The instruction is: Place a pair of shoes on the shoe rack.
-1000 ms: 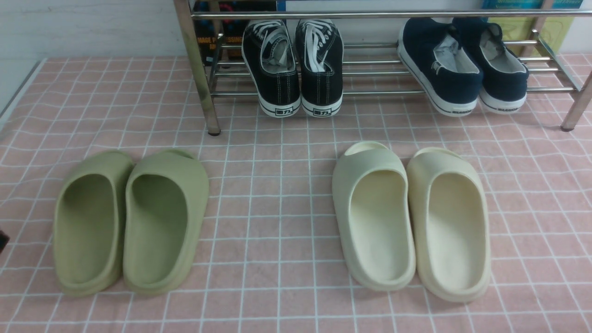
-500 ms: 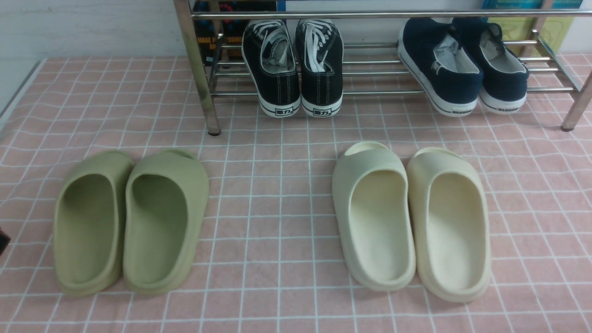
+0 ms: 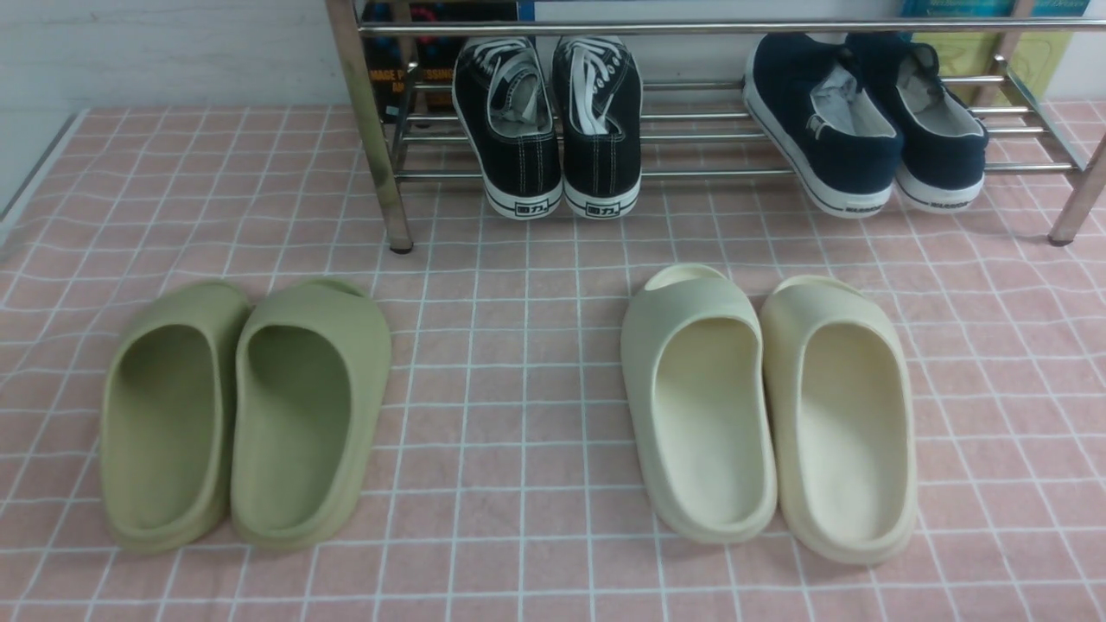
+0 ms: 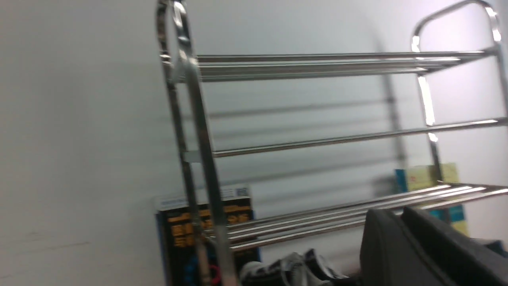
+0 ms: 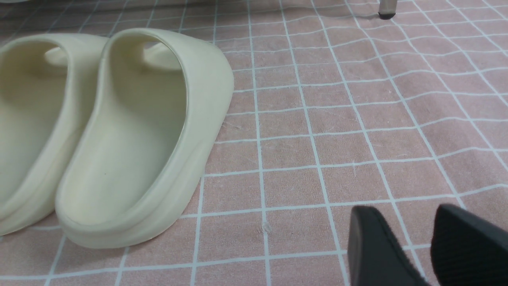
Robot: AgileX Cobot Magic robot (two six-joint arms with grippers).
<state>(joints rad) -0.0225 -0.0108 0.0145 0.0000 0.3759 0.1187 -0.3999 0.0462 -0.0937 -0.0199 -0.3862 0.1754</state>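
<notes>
It reads as a mock home entryway set up for a robot trial — a pink cloth with a white grid (image 3: 518, 389) covers the surface, and a shiny chrome-tube shoe rack (image 3: 371, 130) stands against a plain white wall (image 4: 79, 119). Footwear is laid out in tidy pairs — olive foam slippers (image 3: 242, 415), cream foam slippers (image 3: 769, 406) — while boxed goods (image 4: 206, 226) lean behind the rack.

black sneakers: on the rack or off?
On. Both black sneakers rest side by side on the shoe rack rails, heels out over the front rail, beside the navy slip-ons. No jaws touch them.
</notes>
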